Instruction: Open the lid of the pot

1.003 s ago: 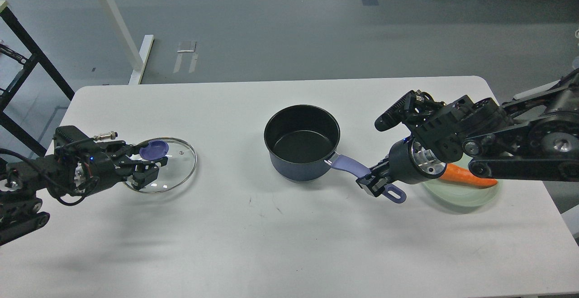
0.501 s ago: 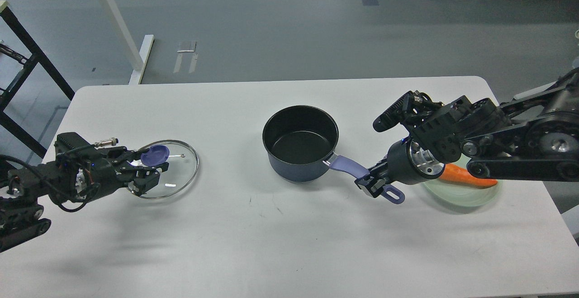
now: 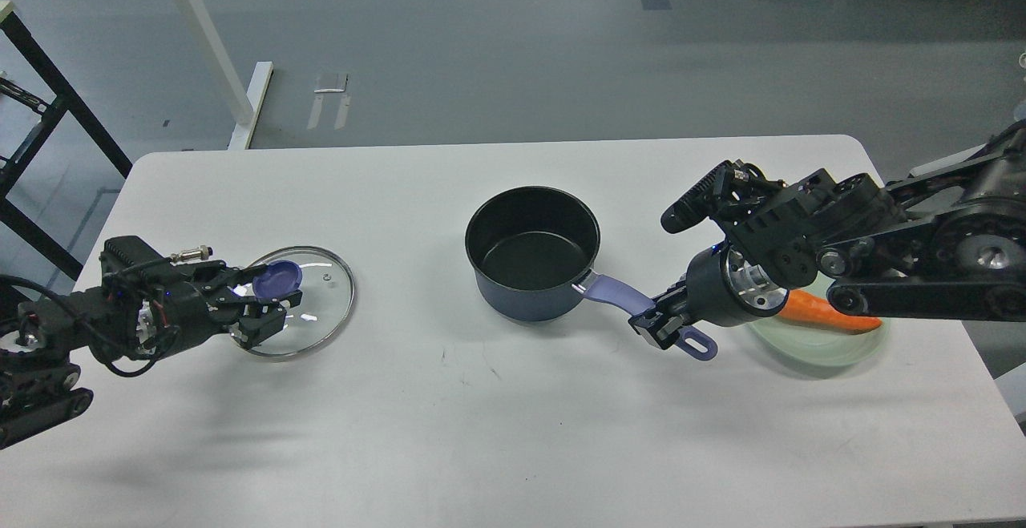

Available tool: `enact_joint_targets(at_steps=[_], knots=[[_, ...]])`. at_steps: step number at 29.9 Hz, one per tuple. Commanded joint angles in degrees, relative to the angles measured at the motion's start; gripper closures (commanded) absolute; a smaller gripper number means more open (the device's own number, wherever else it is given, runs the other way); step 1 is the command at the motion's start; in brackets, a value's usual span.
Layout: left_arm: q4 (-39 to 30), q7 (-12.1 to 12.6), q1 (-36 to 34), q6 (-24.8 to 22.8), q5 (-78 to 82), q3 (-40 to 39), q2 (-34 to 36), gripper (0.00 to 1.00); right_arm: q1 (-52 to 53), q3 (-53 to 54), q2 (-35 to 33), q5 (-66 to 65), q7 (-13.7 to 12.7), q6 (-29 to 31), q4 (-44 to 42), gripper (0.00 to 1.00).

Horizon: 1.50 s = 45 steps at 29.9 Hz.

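A humanoid robot works at a white table point(image 3: 497, 424), its two black arms reaching in from either side. The dark pot point(image 3: 532, 251) stands uncovered near the table's middle, its purple handle point(image 3: 621, 297) pointing toward the right arm. The right tool point(image 3: 662, 328) is clamped on that handle near its looped end. Well apart to the left, the glass lid point(image 3: 309, 308) lies flat on the table, its rim catching the light. The left tool point(image 3: 268, 304) has its fingers closed around the lid's purple knob point(image 3: 277, 278). Behind the right arm, an orange carrot point(image 3: 826, 312) rests on a pale green plate point(image 3: 826, 348), just beside the pot handle's end. Grey floor and the legs of other tables fill the background.
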Motion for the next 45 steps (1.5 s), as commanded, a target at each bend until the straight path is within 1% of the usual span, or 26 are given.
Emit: enact_joint_targets(at_steps=[1, 4, 6, 7, 8, 9, 10, 11, 13, 17, 19, 21, 23, 28, 30, 32, 35, 41, 45], knots=[[0.0, 0.0, -0.09, 0.05, 0.0, -0.01, 0.0, 0.23, -0.08, -0.08, 0.06, -0.03, 0.0, 0.0, -0.02, 0.73], [0.0, -0.09, -0.35, -0.04, -0.17, -0.09, 0.0, 0.21, -0.08, -0.08, 0.06, 0.06, 0.0, 0.0, -0.02, 0.73], [-0.18, -0.26, -0.79, -0.04, -0.78, -0.62, 0.0, 0.13, -0.17, -0.08, -0.02, 0.06, 0.0, 0.0, -0.02, 0.73], [-0.26, -0.7, -0.97, -0.13, -0.96, -1.14, 0.17, 0.08, -0.25, -0.08, -0.11, 0.06, 0.0, -0.09, -0.02, 0.7], [-0.26, -1.66, -1.32, -0.13, -1.66, -1.41, 0.26, 0.05, -0.25, 0.0, -0.11, 0.06, 0.0, -0.18, -0.02, 0.64], [-0.26, -3.41, -2.11, -0.3, -3.14, -1.76, 0.35, 0.03, -0.25, 0.0, -0.2, 0.06, 0.08, -0.18, -0.02, 0.57], [-0.18, -3.83, -2.72, -0.39, -5.16, -2.02, 0.52, 0.02, -0.25, 0.0, -0.2, 0.06, 0.08, -0.18, -0.02, 0.52], [-0.09, -3.83, -3.25, -0.48, -7.7, -2.03, 0.61, 0.01, -0.25, 0.0, -0.2, 0.15, 0.08, -0.09, -0.02, 0.47], [0.0, -3.83, -3.96, -0.57, -12.63, -1.94, 0.7, 0.01, -0.17, 0.0, -0.37, 0.24, 0.17, -0.09, -0.02, 0.41], [0.0, -3.83, -5.8, -0.74, -18.0, -1.94, 0.88, 0.01, -0.17, 0.35, -0.64, 0.32, 0.43, -0.18, 0.07, 0.24], [0.0, -3.83, -6.59, -0.83, -20.81, -2.11, 1.05, 0.01, -0.08, 1.05, -1.25, 0.59, 0.7, -0.18, 0.07, 0.18], [0.0, -3.83, -7.3, -1.44, -24.76, -2.2, 1.32, 0.01, 0.1, 2.72, -2.22, 1.64, 0.7, -0.18, -0.02, 0.14], [0.0, -3.83, -8.35, -2.84, -30.29, -2.11, 1.4, 0.01, 0.27, 4.74, -3.27, 3.13, 0.79, -0.18, 0.07, 0.03], [0.43, -3.83, -10.55, -7.85, -45.49, -2.2, 1.4, 0.01, 1.33, 10.1, -7.22, 7.0, 1.05, -0.26, -0.1, 0.03], [1.31, -3.83, -11.08, -8.82, -51.21, -2.81, 1.06, 0.01, 0.63, 13.78, -10.11, 7.44, 1.23, -0.35, -0.37, 0.03], [2.19, -3.83, -10.99, -10.31, -57.97, -4.65, 0.88, 0.01, -1.12, 20.01, -14.16, 7.53, 1.58, -0.44, -1.07, 0.02], [3.77, -3.83, -10.64, -13.13, -65.8, -7.03, -0.26, 0.01, -7.17, 30.03, -15.84, 7.53, 2.28, -0.62, -3.43, 0.02], [8.95, -3.83, -10.11, -19.45, -82.59, -10.72, -7.73, 0.01, -23.87, 50.69, -15.41, 7.71, 2.37, -0.7, -10.11, 0.01], [13.0, -3.83, -10.11, -22.53, -89.1, -13.53, -11.77, 0.01, -31.7, 58.61, -15.23, 8.41, 2.37, -0.7, -13.63, 0.0]])
